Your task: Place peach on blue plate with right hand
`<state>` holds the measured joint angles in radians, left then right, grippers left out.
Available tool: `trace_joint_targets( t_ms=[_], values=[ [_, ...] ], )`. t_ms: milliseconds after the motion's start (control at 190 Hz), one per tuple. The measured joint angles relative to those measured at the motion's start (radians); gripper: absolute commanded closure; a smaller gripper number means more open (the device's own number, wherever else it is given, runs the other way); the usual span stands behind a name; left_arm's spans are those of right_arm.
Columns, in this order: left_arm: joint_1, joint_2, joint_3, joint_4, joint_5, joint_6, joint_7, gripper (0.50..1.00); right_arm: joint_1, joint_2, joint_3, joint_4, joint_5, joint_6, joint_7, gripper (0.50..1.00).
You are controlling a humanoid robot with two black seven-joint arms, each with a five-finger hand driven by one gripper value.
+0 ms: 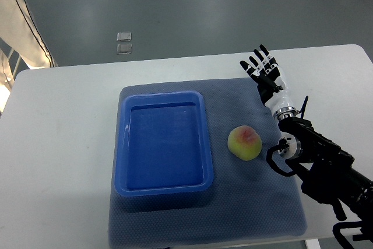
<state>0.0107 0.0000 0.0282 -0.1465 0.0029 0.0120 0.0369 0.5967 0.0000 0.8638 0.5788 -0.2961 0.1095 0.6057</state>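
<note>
A yellow-green peach with a pink blush (244,142) lies on the blue-grey mat, just right of the blue plate (164,189), a deep rectangular tray that holds nothing. My right hand (263,69) is above and to the right of the peach, over the mat's far right corner, fingers spread and holding nothing. Its black arm runs down to the picture's lower right corner. The left arm does not show.
The blue-grey mat (256,202) covers the middle of the white table (58,144). The table's far edge runs behind the hand, with grey floor beyond. Two small square floor plates (124,42) lie past the table.
</note>
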Motion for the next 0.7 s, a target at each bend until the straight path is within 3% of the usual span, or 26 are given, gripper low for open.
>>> trace_joint_targets(
  t_ms=[701],
  values=[
    [0.002,0.0,-0.003,0.001,-0.002,0.002,0.0,0.5,0.002,0.0,0.001,0.001,0.001,-0.001,0.0,0.57]
  ],
)
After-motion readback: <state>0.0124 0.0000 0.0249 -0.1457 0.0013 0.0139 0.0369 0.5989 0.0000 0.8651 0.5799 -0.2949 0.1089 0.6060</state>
